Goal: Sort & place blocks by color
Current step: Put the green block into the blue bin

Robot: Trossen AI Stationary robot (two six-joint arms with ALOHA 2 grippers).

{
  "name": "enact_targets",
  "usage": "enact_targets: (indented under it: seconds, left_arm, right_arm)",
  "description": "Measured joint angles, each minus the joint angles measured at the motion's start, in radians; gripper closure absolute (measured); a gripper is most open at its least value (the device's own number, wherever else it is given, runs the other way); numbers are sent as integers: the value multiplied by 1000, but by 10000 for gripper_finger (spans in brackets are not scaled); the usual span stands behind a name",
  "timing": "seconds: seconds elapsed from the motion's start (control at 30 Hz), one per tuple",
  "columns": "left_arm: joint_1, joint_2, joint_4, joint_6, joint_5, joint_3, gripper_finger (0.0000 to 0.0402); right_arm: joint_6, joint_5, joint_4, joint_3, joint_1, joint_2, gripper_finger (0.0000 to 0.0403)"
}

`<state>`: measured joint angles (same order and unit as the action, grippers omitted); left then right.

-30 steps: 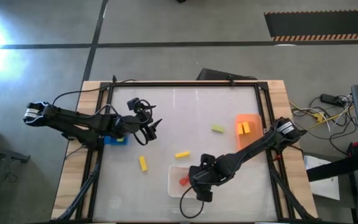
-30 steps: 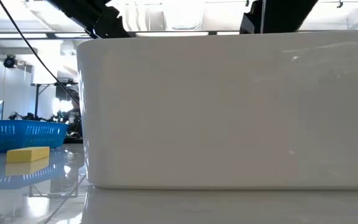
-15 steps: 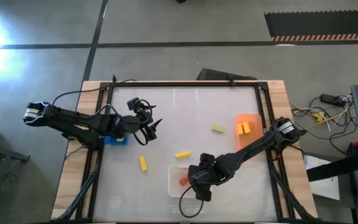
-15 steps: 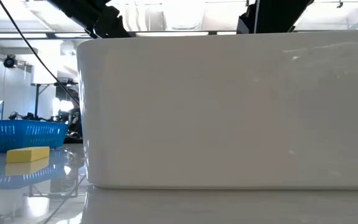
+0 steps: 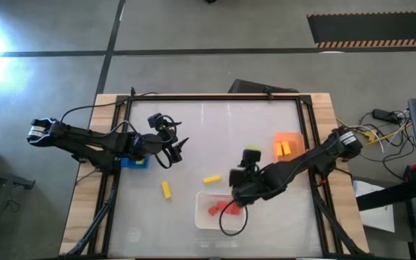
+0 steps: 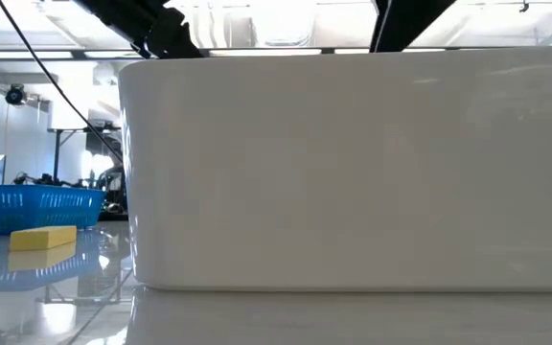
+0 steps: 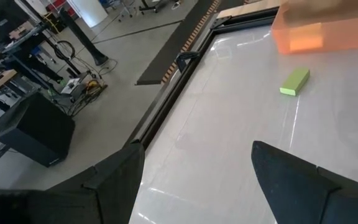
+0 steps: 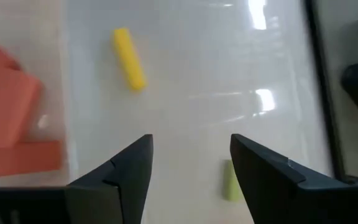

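Since a second ago, the right gripper (image 5: 243, 189) has lifted out of the white tray (image 5: 201, 217) and moved toward the tabletop's (image 5: 215, 130) middle, leaving at least three red blocks (image 5: 221, 209) in the tray. Its jaws are open and hold nothing. Near the tray, on the tabletop, lie two yellow blocks (image 5: 166, 190), one beside its left corner and one (image 5: 211, 179) just beyond its far edge. Farther back, a green block (image 7: 294, 81) lies near the orange bin (image 5: 289, 149), which holds two yellow blocks. At the left edge, the left gripper (image 5: 178, 149) hovers with jaws open, empty, beside the blue bin (image 5: 133, 161).
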<state>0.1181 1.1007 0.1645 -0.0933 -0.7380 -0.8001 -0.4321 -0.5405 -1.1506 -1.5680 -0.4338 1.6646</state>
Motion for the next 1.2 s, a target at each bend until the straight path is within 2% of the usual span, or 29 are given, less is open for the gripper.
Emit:
enact_targets:
  seconds: [0.23,0.57,0.77,0.9,1.07,1.2]
  left_arm:
    - [0,0,1,0,0,0,123]
    - [0,0,1,-1,0,0,123]
    - [0,0,0,-1,0,2,123]
    - [0,0,0,-1,0,0,123]
    - [0,0,1,0,0,3,123]
    - [0,0,1,5,0,4,123]
  right_arm:
    - [127,19,105,149,108,-118,197]
    - [300,312,343,451,358,-254,197]
    - [386,387,350,580,561,-229,197]
    - [435,437,372,617,652,-192,197]
    - [479,538,407,630,712,-157,197]
    - [484,541,410,640,726,-131,197]
